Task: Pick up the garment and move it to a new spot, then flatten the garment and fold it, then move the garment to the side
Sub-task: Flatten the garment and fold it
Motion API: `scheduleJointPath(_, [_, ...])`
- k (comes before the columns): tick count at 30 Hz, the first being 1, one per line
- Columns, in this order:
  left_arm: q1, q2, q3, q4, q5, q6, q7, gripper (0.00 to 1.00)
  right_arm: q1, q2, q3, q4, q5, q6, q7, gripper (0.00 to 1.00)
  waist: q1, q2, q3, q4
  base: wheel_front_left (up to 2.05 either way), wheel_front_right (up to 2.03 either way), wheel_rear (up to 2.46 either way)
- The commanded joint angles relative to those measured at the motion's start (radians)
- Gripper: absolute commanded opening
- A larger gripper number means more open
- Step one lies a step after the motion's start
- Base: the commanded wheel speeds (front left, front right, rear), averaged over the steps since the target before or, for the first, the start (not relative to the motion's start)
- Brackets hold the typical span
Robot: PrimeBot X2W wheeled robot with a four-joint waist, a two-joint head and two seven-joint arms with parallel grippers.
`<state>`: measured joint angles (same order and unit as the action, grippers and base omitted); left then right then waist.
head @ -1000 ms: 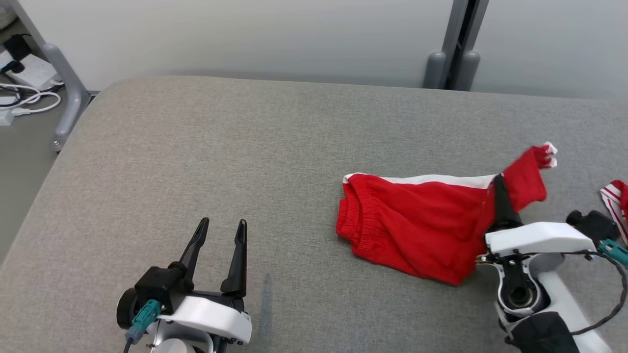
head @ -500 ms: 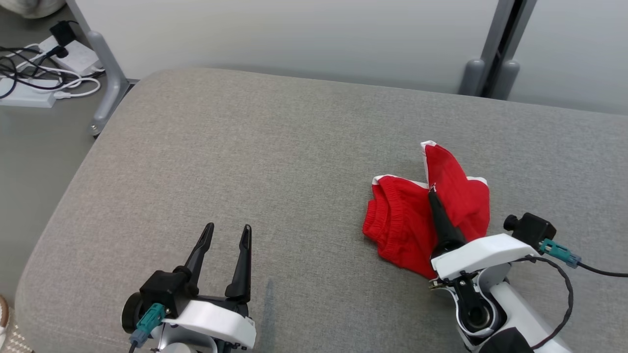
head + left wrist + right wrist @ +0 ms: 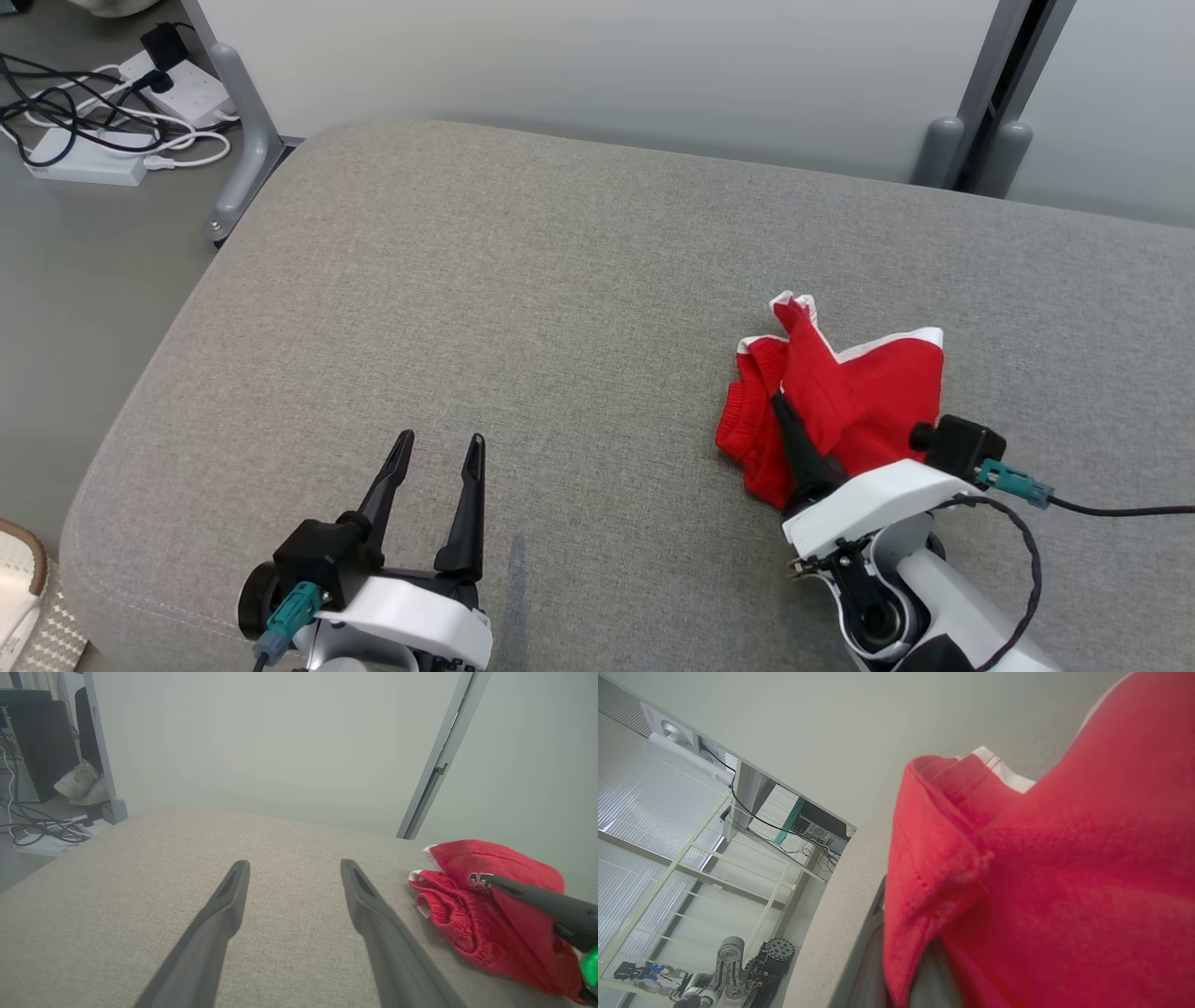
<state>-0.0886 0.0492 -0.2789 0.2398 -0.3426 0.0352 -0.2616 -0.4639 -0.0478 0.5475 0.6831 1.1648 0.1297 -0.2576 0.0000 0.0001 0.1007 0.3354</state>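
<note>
The garment [image 3: 845,401] is a pair of red shorts with white trim, bunched on the right part of the grey padded table [image 3: 523,308]. My right gripper [image 3: 782,409] is shut on a fold of it, one dark finger lying across the cloth and the raised hem draped over to the left. Red cloth [image 3: 1045,882] hangs over the fingers in the right wrist view. In the left wrist view the garment [image 3: 486,905] lies to the right, with the right gripper's finger [image 3: 532,900] across it. My left gripper [image 3: 439,457] hovers open over bare table at the lower left, holding nothing.
The table's rounded left edge [image 3: 140,392] drops to the floor, where a power strip and cables [image 3: 93,140] lie by a grey post [image 3: 238,121]. A grey upright [image 3: 980,103] stands behind the table at the back right. A pale shoe [image 3: 23,597] shows at the bottom left.
The camera has panned left. My right gripper has carried the garment's right end up and over to the left onto the waistband part, so the shorts now lie doubled and bunched. The left gripper has stayed put.
</note>
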Motion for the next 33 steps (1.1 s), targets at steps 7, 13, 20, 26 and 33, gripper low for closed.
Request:
scheduleJointPath(7, [0.007, 0.003, 0.002, 0.005, -0.006, 0.003, -0.004, 1.0, -0.023, -0.006, 0.067, 0.046, -0.067, 0.002, -0.008, 1.0, 0.0, -0.0001, 0.0, -0.001, 0.0, 0.0, 0.0])
scheduleJointPath(13, [-0.003, 0.004, 0.004, 0.01, -0.007, 0.002, -0.004, 1.0, -0.042, -0.006, 0.088, 0.038, -0.142, 0.002, -0.009, 1.0, 0.0, -0.0001, 0.001, -0.005, 0.0, 0.0, 0.0])
scheduleJointPath(20, [-0.004, 0.004, 0.01, 0.011, -0.008, 0.008, -0.004, 1.0, -0.013, -0.007, 0.181, 0.052, -0.183, 0.001, 0.032, 1.0, 0.0, -0.0001, -0.004, -0.01, 0.0, 0.0, 0.0])
scheduleJointPath(26, [0.004, 0.003, 0.026, 0.003, 0.005, 0.005, -0.004, 1.0, -0.03, -0.007, 0.228, 0.038, -0.15, 0.001, 0.037, 1.0, 0.0, -0.0001, -0.017, -0.053, 0.0, 0.0, 0.0])
scheduleJointPath(33, [0.006, 0.003, 0.055, -0.022, 0.009, -0.001, -0.004, 1.0, -0.059, -0.057, 0.177, -0.023, -0.202, 0.001, 0.005, 1.0, 0.0, -0.0001, -0.035, -0.143, 0.0, 0.0, 0.0])
